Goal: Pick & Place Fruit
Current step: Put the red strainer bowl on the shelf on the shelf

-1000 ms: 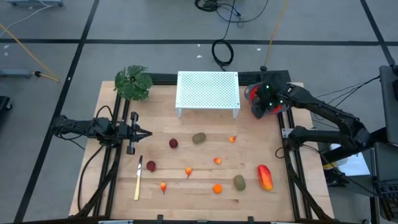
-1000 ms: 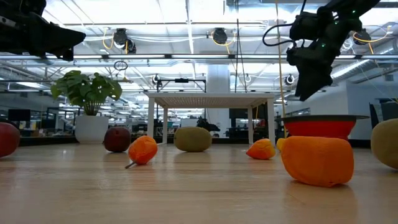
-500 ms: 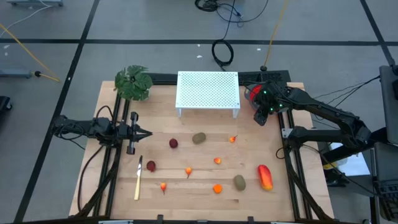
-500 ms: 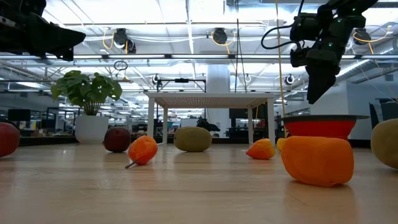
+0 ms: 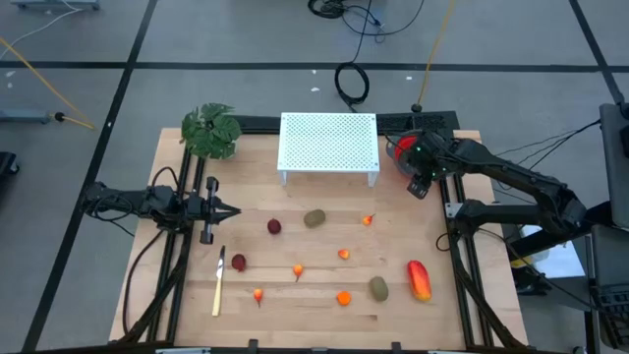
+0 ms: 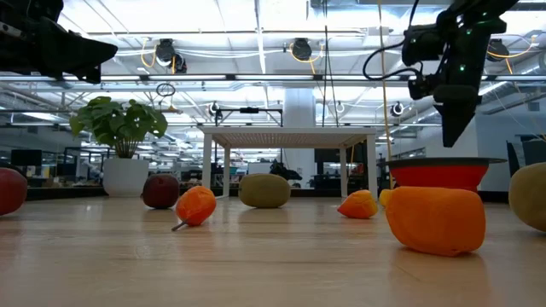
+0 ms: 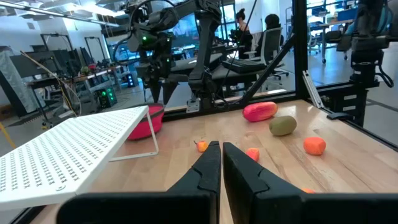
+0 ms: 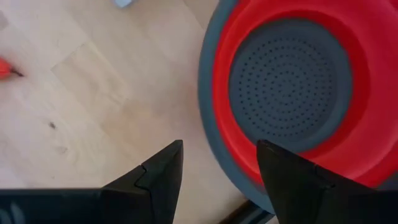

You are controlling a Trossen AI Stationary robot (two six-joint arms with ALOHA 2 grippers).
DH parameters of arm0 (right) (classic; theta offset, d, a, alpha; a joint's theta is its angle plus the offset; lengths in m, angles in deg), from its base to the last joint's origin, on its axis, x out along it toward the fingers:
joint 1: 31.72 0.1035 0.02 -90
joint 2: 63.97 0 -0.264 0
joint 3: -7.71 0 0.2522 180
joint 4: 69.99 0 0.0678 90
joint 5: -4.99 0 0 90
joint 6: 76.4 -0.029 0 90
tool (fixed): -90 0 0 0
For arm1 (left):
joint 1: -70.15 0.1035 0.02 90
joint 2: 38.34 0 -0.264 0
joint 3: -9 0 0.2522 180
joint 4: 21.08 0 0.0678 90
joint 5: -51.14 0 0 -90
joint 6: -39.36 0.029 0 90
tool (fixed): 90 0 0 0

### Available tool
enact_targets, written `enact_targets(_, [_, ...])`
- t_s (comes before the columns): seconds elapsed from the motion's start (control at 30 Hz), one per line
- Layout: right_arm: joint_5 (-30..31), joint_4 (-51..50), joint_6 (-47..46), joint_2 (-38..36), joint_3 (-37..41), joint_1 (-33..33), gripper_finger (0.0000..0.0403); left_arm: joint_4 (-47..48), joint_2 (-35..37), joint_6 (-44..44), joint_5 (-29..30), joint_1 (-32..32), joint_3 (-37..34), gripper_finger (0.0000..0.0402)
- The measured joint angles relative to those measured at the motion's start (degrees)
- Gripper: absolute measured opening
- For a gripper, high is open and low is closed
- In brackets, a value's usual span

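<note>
**Right arm poised over empty colander, no fruit in hand**

Since the earlier frames, the right gripper (image 5: 421, 182) has shifted rightward along the far right corner of the table and now hangs above the near rim of the red colander (image 5: 400, 149). Its fingers stand apart with nothing between them. The right wrist view shows the colander's grey perforated floor bare. The left gripper (image 5: 228, 211) waits at the left edge of the table, fingers pressed together, empty.

All fruit lies on the wood, none in the colander: the elongated red-orange piece (image 5: 420, 279) near right, one olive oval (image 5: 378, 288) just left of it, the other olive oval (image 5: 314, 218) mid-table, two dark red balls (image 5: 274, 226) left of centre, and tiny orange pieces (image 5: 343, 255) scattered between.

Judgement: the step in hand appears to be lining up to grip the colander's rim. The tiny orange piece (image 5: 368, 220) lies closest to the right gripper. To do it well, the gripper should descend with open fingers straddling the colander's rim, then close on the rim.

Obstructions: the white perforated stand (image 5: 328, 144) sits just left of the colander. The pale-yellow knife (image 5: 218, 283) and leafy plant (image 5: 210, 131) lie well away at left.
</note>
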Motion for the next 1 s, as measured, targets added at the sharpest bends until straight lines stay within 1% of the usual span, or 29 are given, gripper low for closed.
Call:
enact_targets(0.27, [0.41,2.62,1.19,3.41,4.17,0.0,0.0196,0.0,0.0,-0.03,0.0,0.0,0.0,0.0019])
enact_targets(0.5, [5.75,4.79,0.8,6.46,5.72,0.0,0.0196,-0.13,0.0,-1.0,-0.03,0.01,0.0,0.0019])
enact_targets(0.6, [5.98,4.82,0.9,7.27,5.72,0.0,0.0188,-0.15,0.0,-2.61,-0.07,0.01,0.0,0.0019])
enact_targets(0.7, [6.08,4.97,0.93,7.66,5.72,0.0,0.0158,-0.2,0.0,-4.54,-0.47,0.01,0.0,0.0019])
enact_targets(0.8, [6.12,5.0,0.93,7.72,5.72,0.0,0.011,-0.17,0.0,-4.97,-0.57,0.0,0.0,0.0019])
enact_targets(0.93, [6.21,5.69,1.7,7.71,5.66,0.02,0.0035,-0.17,0.0,-6.47,-0.59,0.01,0.0,0.0019])
enact_targets(1.0, [7.15,6.54,1.67,7.65,5.43,0.02,0.0016,-0.17,0.0,-6.49,-0.61,0.0,0.0,0.0019])
